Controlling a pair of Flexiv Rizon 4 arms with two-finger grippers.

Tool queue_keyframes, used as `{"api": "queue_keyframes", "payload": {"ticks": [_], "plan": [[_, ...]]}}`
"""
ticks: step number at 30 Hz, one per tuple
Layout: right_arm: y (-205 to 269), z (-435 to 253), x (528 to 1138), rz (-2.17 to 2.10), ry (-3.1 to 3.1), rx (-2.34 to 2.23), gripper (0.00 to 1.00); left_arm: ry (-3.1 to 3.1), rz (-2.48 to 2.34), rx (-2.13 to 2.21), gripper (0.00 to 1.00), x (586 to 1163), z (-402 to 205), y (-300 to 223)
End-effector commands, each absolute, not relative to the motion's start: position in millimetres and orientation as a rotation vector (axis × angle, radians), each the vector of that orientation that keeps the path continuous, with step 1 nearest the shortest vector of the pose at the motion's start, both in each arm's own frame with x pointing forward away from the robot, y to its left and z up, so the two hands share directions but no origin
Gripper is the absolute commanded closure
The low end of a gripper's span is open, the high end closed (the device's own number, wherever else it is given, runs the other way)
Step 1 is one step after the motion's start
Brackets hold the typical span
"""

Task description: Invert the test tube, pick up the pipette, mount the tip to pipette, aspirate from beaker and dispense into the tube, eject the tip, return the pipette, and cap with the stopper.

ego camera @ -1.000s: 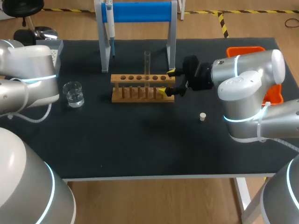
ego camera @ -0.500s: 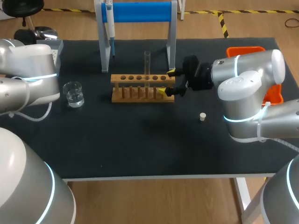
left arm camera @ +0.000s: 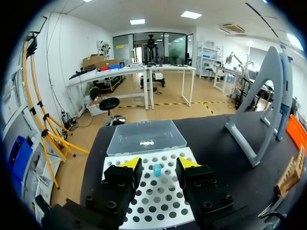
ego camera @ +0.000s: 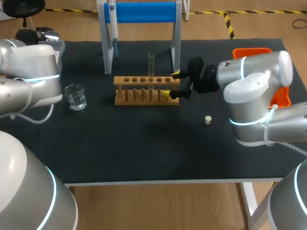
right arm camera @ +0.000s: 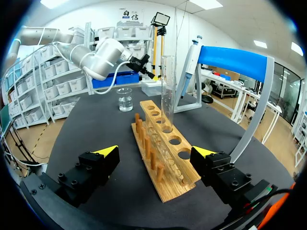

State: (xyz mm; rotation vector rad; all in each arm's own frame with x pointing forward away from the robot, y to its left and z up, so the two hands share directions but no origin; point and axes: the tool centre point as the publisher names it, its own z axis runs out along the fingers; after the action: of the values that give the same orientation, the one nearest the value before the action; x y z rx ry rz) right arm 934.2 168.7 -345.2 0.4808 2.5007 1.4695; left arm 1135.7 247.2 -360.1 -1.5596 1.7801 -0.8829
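A white stopper (ego camera: 207, 120) lies on the black table (ego camera: 144, 148) in front of the wooden rack (ego camera: 139, 91), off its right end. The right gripper (ego camera: 171, 84) straddles that end, fingers spread wide, holding nothing; one finger stands clear of the wood. The test tube (ego camera: 151, 64) stands upright in a rack hole, mouth up. Off the rack's left end sits the beaker (ego camera: 75, 96) of clear liquid; farther that way the left gripper (left arm camera: 156, 165) hovers over the tip box (left arm camera: 144, 201), part open and empty, a blue tip (left arm camera: 157, 169) below the gap. Behind the rack, the pipette (ego camera: 113, 28) hangs vertically on the left post of the blue stand (ego camera: 144, 12). It lies toward the rack's left end, so the left arm (ego camera: 29, 91) looks the better placed to take it.
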Motion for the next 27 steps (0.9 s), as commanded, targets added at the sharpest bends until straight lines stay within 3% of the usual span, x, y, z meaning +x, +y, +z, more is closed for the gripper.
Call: {"api": "queue_keyframes", "payload": {"ticks": [1,27], "plan": [[168.3,-345.4,934.1,1.47,2.5,0.481,0.0,1.782,-0.881,-1.559,0.55,1141.1,-363.2,247.1],[168.3,-345.4,934.1,1.47,2.5,0.481,0.0,1.786,-0.874,-1.575,0.57,1142.8,-368.6,246.8]]}}
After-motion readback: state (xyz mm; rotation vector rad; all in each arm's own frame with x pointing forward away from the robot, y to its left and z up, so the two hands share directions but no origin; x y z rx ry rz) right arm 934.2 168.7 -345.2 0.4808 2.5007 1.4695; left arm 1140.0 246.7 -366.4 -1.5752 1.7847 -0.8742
